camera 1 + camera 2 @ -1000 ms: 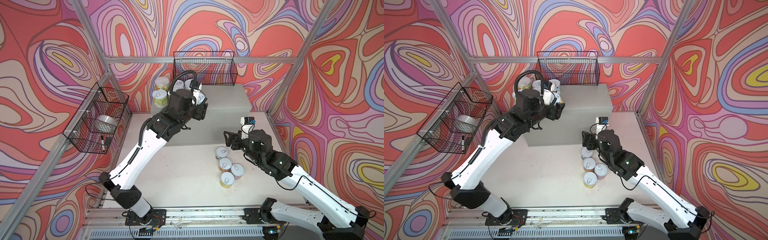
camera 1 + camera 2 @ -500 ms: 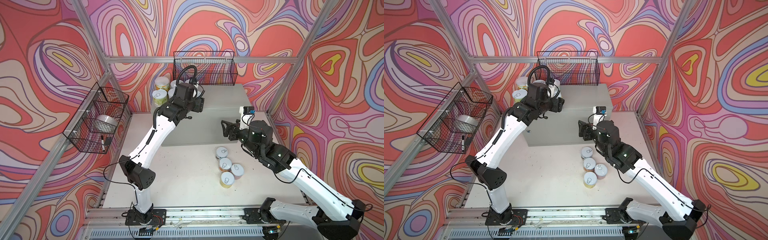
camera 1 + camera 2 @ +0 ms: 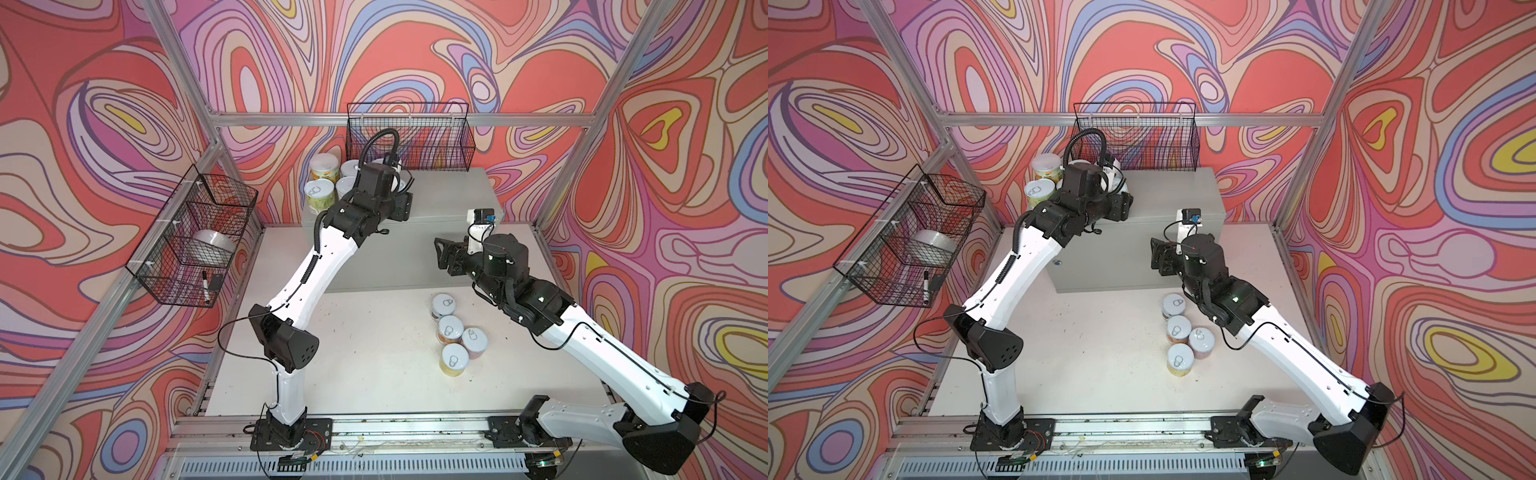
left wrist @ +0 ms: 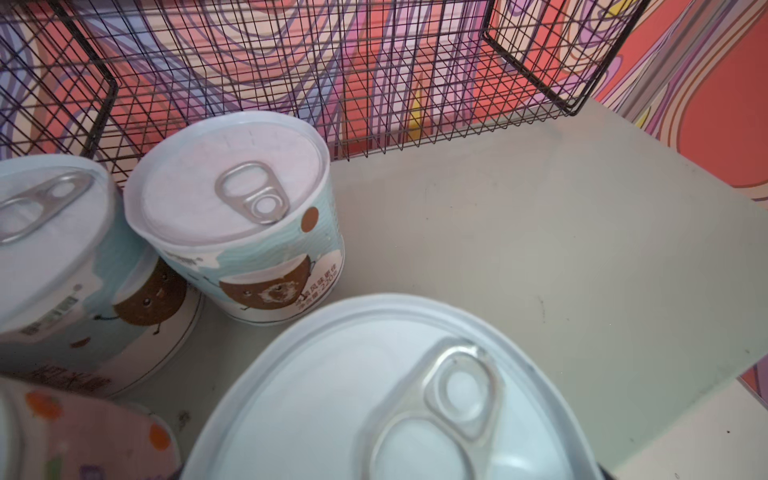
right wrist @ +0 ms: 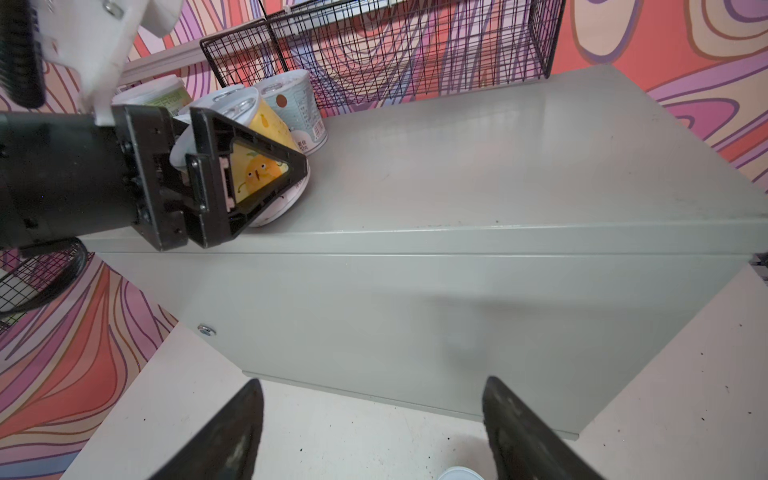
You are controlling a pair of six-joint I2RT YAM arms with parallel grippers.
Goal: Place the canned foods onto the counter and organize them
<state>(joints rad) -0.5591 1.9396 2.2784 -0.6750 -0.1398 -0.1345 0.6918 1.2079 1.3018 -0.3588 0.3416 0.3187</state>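
Nearest, 4 short pastel-labelled tins (image 3: 451, 332) with silver pull-tab lids are seen standing on the white table (image 3: 353, 374), packed closely, with some touching. One could be toppled there if a finger were lowered between them. Just beyond, the right gripper (image 5: 372, 380) is held wide open and empty before the light-grey metal counter (image 5: 498, 166). On the counter's top, near its front edge, a yellow-labelled tin (image 5: 268, 118) is clamped by the left gripper (image 5: 286, 158), whose jaws are closed on its sides. The tin is tilted, with its lower rim at or just above the surface; contact cannot be told. If released so, it could be tipped over, rolled off the front edge or knocked into the white-and-teal tins (image 4: 237, 232) grouped behind it, below the black wire basket (image 4: 332, 83).
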